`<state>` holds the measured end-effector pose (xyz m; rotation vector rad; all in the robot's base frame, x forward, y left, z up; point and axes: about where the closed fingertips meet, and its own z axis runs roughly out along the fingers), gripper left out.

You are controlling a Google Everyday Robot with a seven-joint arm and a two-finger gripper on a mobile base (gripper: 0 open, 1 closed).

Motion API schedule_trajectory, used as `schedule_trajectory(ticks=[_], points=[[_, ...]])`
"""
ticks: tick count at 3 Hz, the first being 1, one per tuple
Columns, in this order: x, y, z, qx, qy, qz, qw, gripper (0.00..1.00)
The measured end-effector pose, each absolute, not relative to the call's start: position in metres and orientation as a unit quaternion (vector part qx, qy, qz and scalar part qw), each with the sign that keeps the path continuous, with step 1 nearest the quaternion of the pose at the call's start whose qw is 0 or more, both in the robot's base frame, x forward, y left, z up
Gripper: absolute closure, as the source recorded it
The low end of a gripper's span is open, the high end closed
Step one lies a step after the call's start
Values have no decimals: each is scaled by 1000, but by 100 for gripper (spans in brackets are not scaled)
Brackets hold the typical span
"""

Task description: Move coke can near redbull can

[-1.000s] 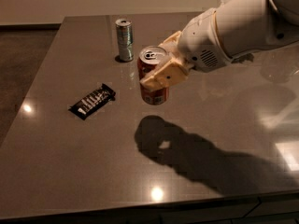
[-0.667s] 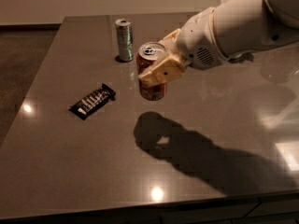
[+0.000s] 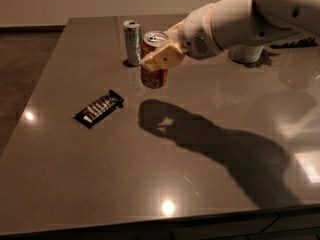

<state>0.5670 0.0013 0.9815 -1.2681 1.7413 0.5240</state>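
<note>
Coke can (image 3: 154, 77) nearer redbull can (image 3: 132, 42) now, between the gripper's (image 3: 153, 55) fingers (image 3: 164, 59).

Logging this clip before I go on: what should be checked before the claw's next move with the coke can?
1. Grip: claw shut on coke can: ok.
2. Held can upright: ok.
3. It sits close beside redbull can: ok.
4. Cans apart, not touching: cannot tell.
5. Held can resting on table: no; its shadow lies apart.
6. Path: snack bar away from both cans: ok.
</note>
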Motion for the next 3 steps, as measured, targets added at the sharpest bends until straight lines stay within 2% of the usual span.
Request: schedule_trajectory(ticks=[3], points=[[662, 1, 958, -464, 738, 205, 446, 100]])
